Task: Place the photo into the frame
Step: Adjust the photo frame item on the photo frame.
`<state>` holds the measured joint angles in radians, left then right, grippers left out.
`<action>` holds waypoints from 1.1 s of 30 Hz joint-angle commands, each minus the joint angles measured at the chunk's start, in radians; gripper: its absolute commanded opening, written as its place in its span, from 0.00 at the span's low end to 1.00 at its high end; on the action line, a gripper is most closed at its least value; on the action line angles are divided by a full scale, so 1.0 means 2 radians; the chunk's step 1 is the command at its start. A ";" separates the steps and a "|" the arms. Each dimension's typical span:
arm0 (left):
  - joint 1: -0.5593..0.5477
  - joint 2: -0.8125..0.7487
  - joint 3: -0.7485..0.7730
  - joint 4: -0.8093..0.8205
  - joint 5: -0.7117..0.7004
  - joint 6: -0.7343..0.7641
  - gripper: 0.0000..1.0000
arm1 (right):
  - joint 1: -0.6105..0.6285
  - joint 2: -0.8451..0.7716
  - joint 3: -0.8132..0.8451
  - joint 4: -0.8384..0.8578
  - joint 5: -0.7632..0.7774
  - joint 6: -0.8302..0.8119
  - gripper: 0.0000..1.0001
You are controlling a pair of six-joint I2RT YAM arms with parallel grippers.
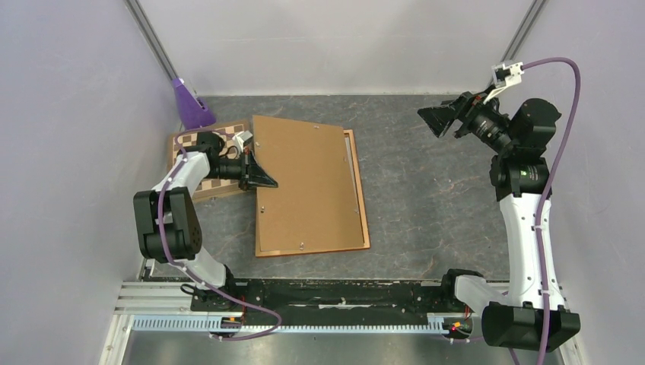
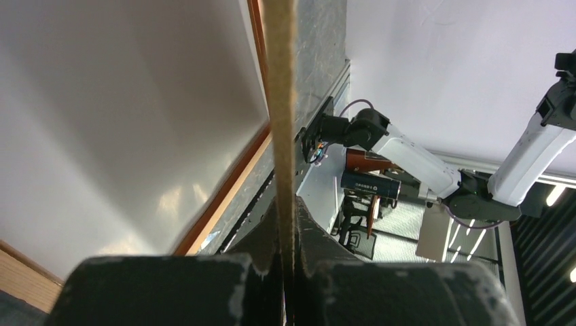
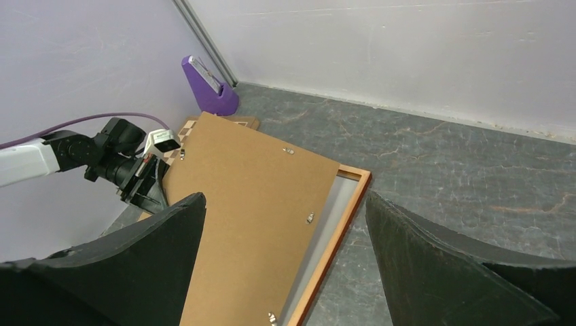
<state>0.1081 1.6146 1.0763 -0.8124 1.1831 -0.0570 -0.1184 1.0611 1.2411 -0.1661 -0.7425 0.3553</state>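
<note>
The left pincer (image 1: pixel 265 181) is clamped on the panel's (image 1: pixel 308 182) left edge, holding it raised over the frame (image 1: pixel 363 209), which lies below and beyond its tip. The right pincer (image 1: pixel 439 119) hangs wide and empty, well off to the side. The step looks like seating the panel, so next it needs lowering squarely inside the rails. Only the left wrist view looks underneath: a white sheet (probably the photo (image 2: pixel 136 122), back up) lies inside the frame.
</note>
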 commanded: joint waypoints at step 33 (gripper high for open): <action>0.004 0.102 0.100 -0.058 0.079 0.084 0.02 | -0.014 -0.009 -0.018 0.040 -0.005 0.010 0.90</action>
<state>0.1104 1.8248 1.2407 -0.9852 1.2400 0.1349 -0.1421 1.0588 1.2125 -0.1326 -0.7433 0.3679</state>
